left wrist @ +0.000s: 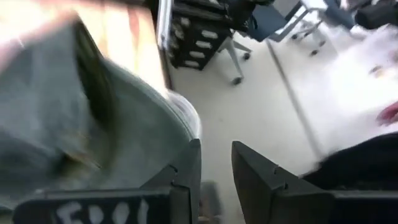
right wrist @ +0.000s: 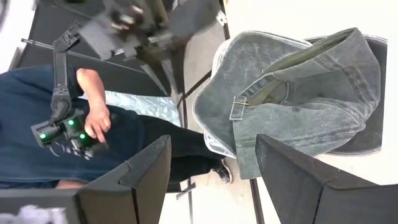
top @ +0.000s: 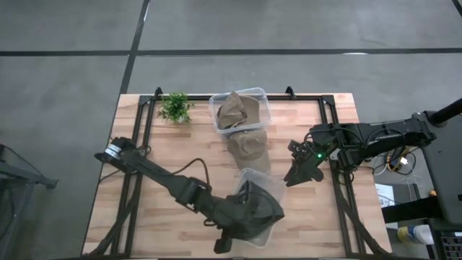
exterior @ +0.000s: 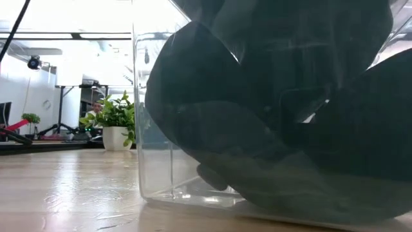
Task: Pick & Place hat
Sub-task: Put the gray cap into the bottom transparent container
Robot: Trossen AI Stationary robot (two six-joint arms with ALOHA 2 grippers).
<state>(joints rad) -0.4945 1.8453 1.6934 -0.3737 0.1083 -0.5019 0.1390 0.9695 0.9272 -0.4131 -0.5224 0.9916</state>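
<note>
The left gripper (top: 249, 217), fingers a little apart, holds nothing visible as the dark hat (top: 261, 211) goes into the bin (top: 266, 178); next it must lift clear. The right gripper (top: 298, 172) waits half open.

A dark grey denim hat (top: 256, 209) lies crumpled over the clear plastic bin (top: 254, 179) at the near edge of the surface, drooping across its rim, a strap with a metal buckle (right wrist: 237, 109) showing on its back. A tan hat (top: 238, 112) sits bunched inside the far bin (top: 263, 97), and another tan hat (top: 249, 148) lies on the surface between the two bins.
</note>
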